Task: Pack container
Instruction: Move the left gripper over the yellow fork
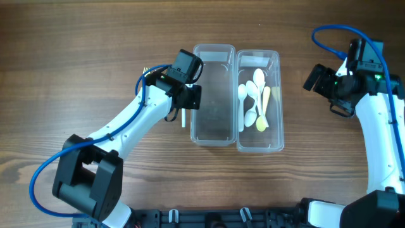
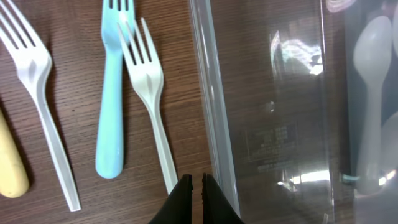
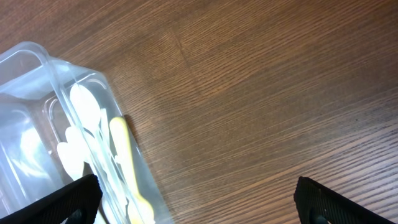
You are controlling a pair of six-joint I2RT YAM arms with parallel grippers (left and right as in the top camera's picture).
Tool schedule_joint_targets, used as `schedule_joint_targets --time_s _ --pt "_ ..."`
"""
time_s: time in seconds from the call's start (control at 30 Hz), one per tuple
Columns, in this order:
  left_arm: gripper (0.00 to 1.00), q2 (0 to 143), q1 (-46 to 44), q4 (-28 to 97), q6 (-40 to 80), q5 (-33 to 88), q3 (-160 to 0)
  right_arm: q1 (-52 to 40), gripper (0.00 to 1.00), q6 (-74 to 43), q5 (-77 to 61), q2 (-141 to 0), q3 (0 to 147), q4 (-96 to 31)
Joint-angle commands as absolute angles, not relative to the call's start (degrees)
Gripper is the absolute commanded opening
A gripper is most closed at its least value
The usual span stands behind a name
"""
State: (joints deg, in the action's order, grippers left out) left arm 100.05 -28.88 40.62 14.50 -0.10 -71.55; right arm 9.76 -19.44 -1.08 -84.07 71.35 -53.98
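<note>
Two clear containers stand side by side. The left container [image 1: 212, 95] is empty. The right container [image 1: 273, 101] holds several white spoons [image 1: 253, 95] and a yellow spoon [image 1: 264, 111]. My left gripper [image 1: 188, 101] is shut and empty, just outside the left container's left wall [image 2: 214, 112]. In the left wrist view its fingertips [image 2: 198, 183] sit beside a white fork [image 2: 152, 106]. A blue fork [image 2: 113, 93], another white fork [image 2: 40, 106] and a yellow handle [image 2: 9, 165] lie further left. My right gripper [image 1: 319, 79] is open and empty over bare table [image 3: 199, 202], right of the spoon container [image 3: 37, 74].
In the overhead view the left arm hides most of the forks, and only a few tines show above left of the gripper and one white handle end [image 1: 184, 118] below it. The table is brown wood. A black rail runs along the front edge [image 1: 209, 218].
</note>
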Motion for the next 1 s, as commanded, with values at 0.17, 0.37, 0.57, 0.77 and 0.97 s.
schedule_joint_targets --time_s 0.17,0.37,0.57,0.77,0.97 --pt "0.16 100.53 -29.52 40.47 15.49 2.59 -72.66 9.82 0.99 -19.53 -1.56 -84.23 71.59 -53.78" --pt "0.47 100.51 -25.89 45.78 15.42 -7.49 -72.69 9.82 0.99 -19.49 -1.54 -84.23 71.61 -53.80" --pt "0.60 100.53 -16.97 43.90 12.23 -7.62 -72.69 9.82 0.99 -19.55 -1.58 -84.23 71.61 -53.63" --pt "0.54 100.57 -8.03 38.28 12.23 0.75 -72.69 9.82 1.00 -19.53 -1.56 -84.23 71.59 -53.84" --pt "0.56 102.74 -5.61 31.29 7.25 1.65 -72.66 9.82 1.00 -19.53 -1.56 -84.23 71.59 -54.26"
